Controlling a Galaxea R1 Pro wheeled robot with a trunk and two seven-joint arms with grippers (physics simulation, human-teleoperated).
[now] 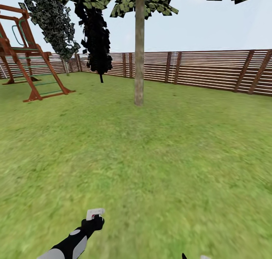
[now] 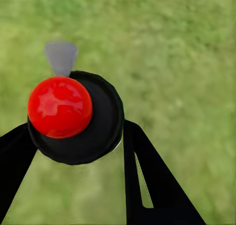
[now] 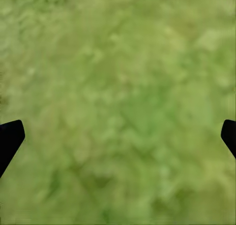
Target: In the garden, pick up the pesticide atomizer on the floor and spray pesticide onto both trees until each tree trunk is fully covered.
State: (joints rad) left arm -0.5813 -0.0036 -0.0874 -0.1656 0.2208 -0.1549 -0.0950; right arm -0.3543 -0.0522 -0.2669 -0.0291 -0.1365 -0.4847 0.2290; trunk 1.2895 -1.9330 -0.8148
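Observation:
The pesticide atomizer (image 2: 98, 131) is a round black body with a red ball cap and a grey nozzle. My left gripper (image 2: 78, 141) is shut on it, one black finger on each side. In the head view, the left gripper (image 1: 95, 220) holds the atomizer (image 1: 95, 213) low over the grass, its white mark facing up. One tree (image 1: 139, 2) stands straight ahead, far off, with a thick grey-brown trunk (image 1: 139, 62). A second pale-trunked tree (image 1: 66, 67) stands by the back fence. My right gripper (image 3: 118, 136) is open over bare grass.
A brown slat fence (image 1: 211, 68) rings the lawn. A wooden swing-and-ladder frame (image 1: 26, 59) stands at the far left. A black-leaved tree (image 1: 96, 36) stands near the fence, left of the trunk. Open grass (image 1: 151, 157) lies between me and the trunk.

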